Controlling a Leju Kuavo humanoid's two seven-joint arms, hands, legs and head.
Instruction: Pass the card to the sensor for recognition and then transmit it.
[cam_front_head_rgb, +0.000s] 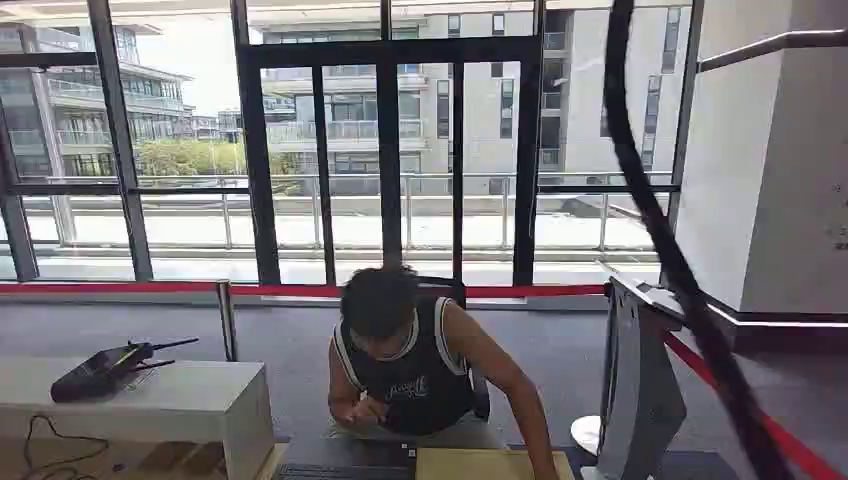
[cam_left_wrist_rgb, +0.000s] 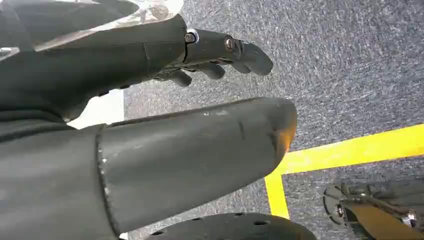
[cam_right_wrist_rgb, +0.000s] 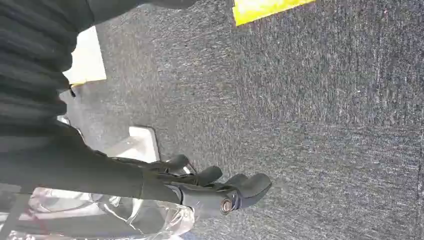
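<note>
My left hand (cam_left_wrist_rgb: 165, 150) hangs over grey carpet with its thick thumb and dark fingers (cam_left_wrist_rgb: 220, 50) apart and nothing between them. Over the same carpet my right hand (cam_right_wrist_rgb: 200, 187) has its fingers stretched out and holds nothing. In the head view a grey upright sensor stand (cam_front_head_rgb: 640, 390) with a tilted top panel rises at the lower right. A person (cam_front_head_rgb: 410, 360) in a dark sleeveless shirt sits behind the desk just left of it, bent forward, one arm reaching down to a tan flat surface (cam_front_head_rgb: 490, 465) at the bottom edge.
A white table (cam_front_head_rgb: 180, 405) at the left carries a black device with antennas (cam_front_head_rgb: 105, 368). A thick black cable (cam_front_head_rgb: 660, 240) crosses the head view diagonally. Red barrier tape (cam_front_head_rgb: 300, 290) runs before the glass wall. Yellow floor tape (cam_left_wrist_rgb: 350, 150) marks the carpet.
</note>
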